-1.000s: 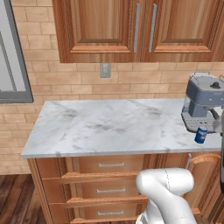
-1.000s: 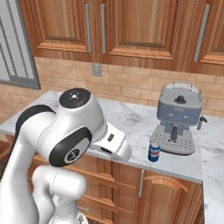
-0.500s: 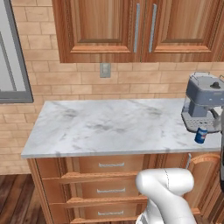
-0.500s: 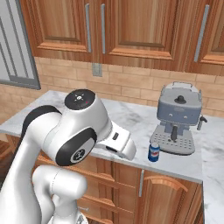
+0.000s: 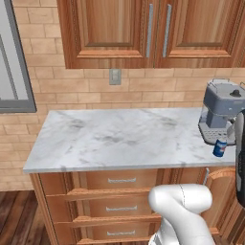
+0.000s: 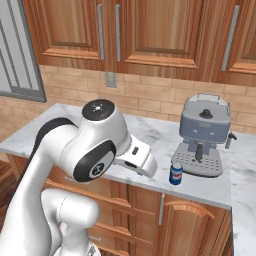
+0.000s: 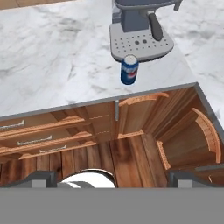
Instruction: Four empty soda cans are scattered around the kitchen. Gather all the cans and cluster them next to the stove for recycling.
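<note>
A blue soda can point(image 5: 219, 147) stands upright near the front edge of the marble counter point(image 5: 119, 139), just in front of the grey espresso machine's drip tray. The right base view shows the can point(image 6: 175, 174) close to my white forearm, a little to its right. In the hand view the can point(image 7: 129, 69) lies ahead of my gripper point(image 7: 114, 177), which hangs out in front of the counter over the cabinet fronts. The two dark fingertips point(image 7: 41, 176) stand far apart with nothing between them, so the gripper is open. The stove is out of view.
A grey espresso machine point(image 6: 204, 134) sits right behind the can at the counter's right end. Wooden wall cabinets point(image 5: 153, 28) hang above a brick wall. Drawers point(image 5: 122, 180) and a curved corner cabinet point(image 7: 183, 131) lie below the counter edge.
My arm's elbow has swung slightly to the right and forward in the right base view. The blue can and the machine have stayed put.
</note>
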Available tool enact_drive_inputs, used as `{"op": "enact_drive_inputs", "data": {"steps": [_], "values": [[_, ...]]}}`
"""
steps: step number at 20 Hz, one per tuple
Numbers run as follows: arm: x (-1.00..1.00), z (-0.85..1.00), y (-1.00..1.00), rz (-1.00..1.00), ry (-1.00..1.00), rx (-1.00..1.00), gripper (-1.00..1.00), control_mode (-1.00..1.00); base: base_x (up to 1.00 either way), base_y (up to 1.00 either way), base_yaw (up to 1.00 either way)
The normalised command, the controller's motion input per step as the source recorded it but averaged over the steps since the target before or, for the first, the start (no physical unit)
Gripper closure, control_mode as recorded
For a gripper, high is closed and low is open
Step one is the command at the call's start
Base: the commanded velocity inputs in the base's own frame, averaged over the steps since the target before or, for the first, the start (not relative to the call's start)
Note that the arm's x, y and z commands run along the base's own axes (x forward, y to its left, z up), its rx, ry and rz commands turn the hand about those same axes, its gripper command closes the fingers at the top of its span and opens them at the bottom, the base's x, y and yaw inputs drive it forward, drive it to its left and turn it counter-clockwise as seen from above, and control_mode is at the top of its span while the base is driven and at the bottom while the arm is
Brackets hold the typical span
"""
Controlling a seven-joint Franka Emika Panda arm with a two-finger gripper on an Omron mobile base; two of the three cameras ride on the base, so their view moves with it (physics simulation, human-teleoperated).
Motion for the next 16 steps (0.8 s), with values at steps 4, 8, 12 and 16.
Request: {"op": "enact_drive_inputs", "data": {"steps": [4, 8, 12, 16], "values": [[0.17, -0.22, -0.03, 0.0, 0.0, 0.0, -1.0, -1.0, 0.0, 0.0, 0.0], [0.13, -0.18, -0.12, 0.0, 0.0, 0.0, -1.0, -1.0, 0.0, 0.0, 0.0], [0.08, -0.05, -0.23, 0.0, 0.0, 0.0, -1.0, -1.0, 0.0, 0.0, 0.0], [0.13, -0.01, -0.17, 0.0, 0.0, 0.0, -1.0, -1.0, 0.0, 0.0, 0.0]]}}
